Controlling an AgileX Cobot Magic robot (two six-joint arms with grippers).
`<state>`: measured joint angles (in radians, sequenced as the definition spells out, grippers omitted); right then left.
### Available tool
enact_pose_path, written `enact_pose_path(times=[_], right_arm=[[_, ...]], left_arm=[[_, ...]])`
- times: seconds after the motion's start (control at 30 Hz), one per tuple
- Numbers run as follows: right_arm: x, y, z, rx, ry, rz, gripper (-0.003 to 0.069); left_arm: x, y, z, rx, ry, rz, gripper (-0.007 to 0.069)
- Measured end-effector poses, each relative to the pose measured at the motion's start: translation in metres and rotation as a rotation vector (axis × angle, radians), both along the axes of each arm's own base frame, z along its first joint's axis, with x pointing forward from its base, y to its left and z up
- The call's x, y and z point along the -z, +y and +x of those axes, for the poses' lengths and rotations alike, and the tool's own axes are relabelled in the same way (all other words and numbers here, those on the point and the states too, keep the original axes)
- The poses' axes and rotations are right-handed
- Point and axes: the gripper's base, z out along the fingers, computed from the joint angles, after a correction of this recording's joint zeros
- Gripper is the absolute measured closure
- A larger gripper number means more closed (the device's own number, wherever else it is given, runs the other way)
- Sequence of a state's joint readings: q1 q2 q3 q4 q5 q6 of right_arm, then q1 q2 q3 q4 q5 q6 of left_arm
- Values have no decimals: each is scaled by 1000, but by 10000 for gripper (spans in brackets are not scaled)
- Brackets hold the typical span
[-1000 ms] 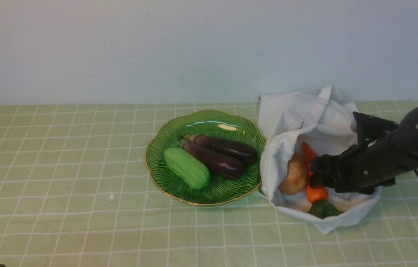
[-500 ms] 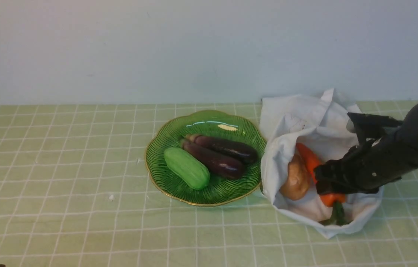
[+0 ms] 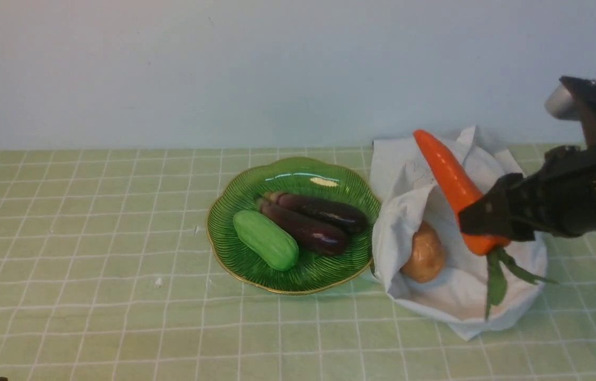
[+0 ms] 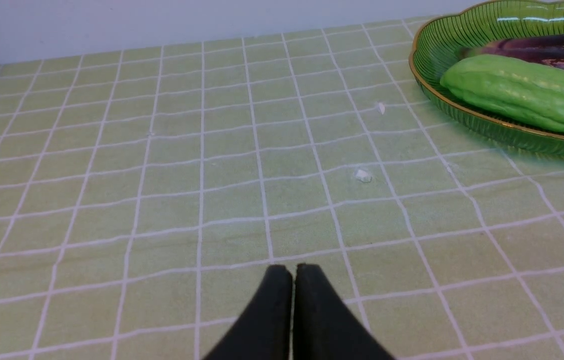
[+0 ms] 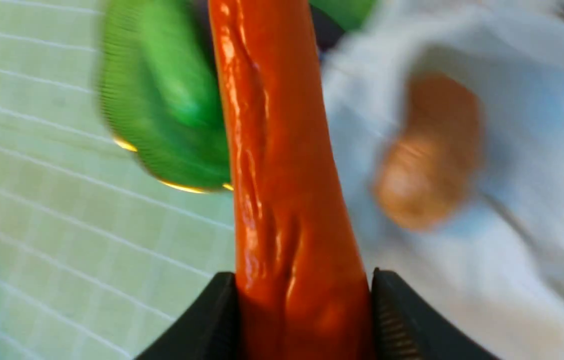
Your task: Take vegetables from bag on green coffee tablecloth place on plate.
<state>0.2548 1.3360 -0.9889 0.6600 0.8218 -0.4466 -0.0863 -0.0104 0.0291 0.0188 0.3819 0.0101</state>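
1. Risk: R fingers pinch carrot only at thick end by the leaves. Long glossy body juts out tilted, so it may swivel or slip on a fast swing to plate.
2. Leaves dangle just over bag and could snag cloth.
3. Carrot: orange, airborne above bag, tip up. Potato lies in bag.
4. L fingers pressed together, empty, over worktop.
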Motion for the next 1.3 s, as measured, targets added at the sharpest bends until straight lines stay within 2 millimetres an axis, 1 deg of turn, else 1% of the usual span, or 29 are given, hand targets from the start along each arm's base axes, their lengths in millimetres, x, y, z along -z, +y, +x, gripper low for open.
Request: enact_pose_path(times=[0.1, 0.13, 0.17, 0.2, 0.3, 0.33, 0.37, 0.47, 0.5, 0.53, 0.57, 0.6, 0.67, 0.73, 0.77, 0.83, 0.87, 0.9, 0.93, 0.97, 1.03, 1.07, 1.1, 1.13, 1.17, 1.2, 1.23, 1.27, 1.3], right_arm=[[8, 32, 5, -114, -41, 49, 351], [10, 37, 6, -127, -42, 58, 351], [16, 55, 11, -180, -54, 56, 351], [21, 70, 20, -213, -63, 48, 351], [29, 92, 40, -245, -67, 34, 351], [34, 102, 54, -253, -69, 24, 351], [37, 106, 60, -256, -70, 16, 351], [52, 120, 89, -240, -61, -13, 351], [53, 121, 91, -239, -60, -15, 351], [65, 126, 105, -231, -47, -47, 351], [66, 126, 106, -231, -47, -51, 351], [78, 129, 115, -240, -44, -94, 340], [82, 129, 118, -247, -45, -115, 323], [87, 129, 120, -256, -45, -140, 286], [89, 129, 121, -264, -49, -156, 251], [89, 128, 122, -280, -63, -187, 146], [88, 127, 121, -284, -70, -193, 116], [87, 127, 121, -283, -71, -193, 111], [86, 126, 121, -290, -73, -202, 92], [79, 125, 118, -305, -76, -210, 69], [73, 124, 116, -319, -82, -219, 67], [56, 122, 111, -356, -94, -241, 75], [51, 121, 110, -360, -101, -243, 78], [29, 118, 105, -400, -114, -267, 115], [21, 117, 104, -403, -130, -271, 120], [-9, 113, 97, -420, -153, -283, 178], [-13, 112, 95, -428, -147, -292, 195], [-44, 105, 85, -430, -171, -308, 261], [-47, 103, 83, -435, -162, -314, 281]], left_arm=[[0, 0, 0, 0, 0, 0, 633], [0, 0, 0, 0, 0, 0, 633], [0, 0, 0, 0, 0, 0, 633], [0, 0, 0, 0, 0, 0, 633], [0, 0, 0, 0, 0, 0, 633], [0, 0, 0, 0, 0, 0, 633], [0, 0, 0, 0, 0, 0, 633], [0, 0, 0, 0, 0, 0, 633], [0, 0, 0, 0, 0, 0, 633], [0, 0, 0, 0, 0, 0, 633], [0, 0, 0, 0, 0, 0, 633], [0, 0, 0, 0, 0, 0, 633], [0, 0, 0, 0, 0, 0, 633], [0, 0, 0, 0, 0, 0, 633], [0, 0, 0, 0, 0, 0, 633], [0, 0, 0, 0, 0, 0, 633], [0, 0, 0, 0, 0, 0, 633], [0, 0, 0, 0, 0, 0, 633], [0, 0, 0, 0, 0, 0, 633], [0, 0, 0, 0, 0, 0, 633], [0, 0, 0, 0, 0, 0, 633], [0, 0, 0, 0, 0, 0, 633], [0, 0, 0, 0, 0, 0, 633], [0, 0, 0, 0, 0, 0, 633], [0, 0, 0, 0, 0, 0, 633], [0, 0, 0, 0, 0, 0, 633], [0, 0, 0, 0, 0, 0, 633], [0, 0, 0, 0, 0, 0, 633], [0, 0, 0, 0, 0, 0, 633]])
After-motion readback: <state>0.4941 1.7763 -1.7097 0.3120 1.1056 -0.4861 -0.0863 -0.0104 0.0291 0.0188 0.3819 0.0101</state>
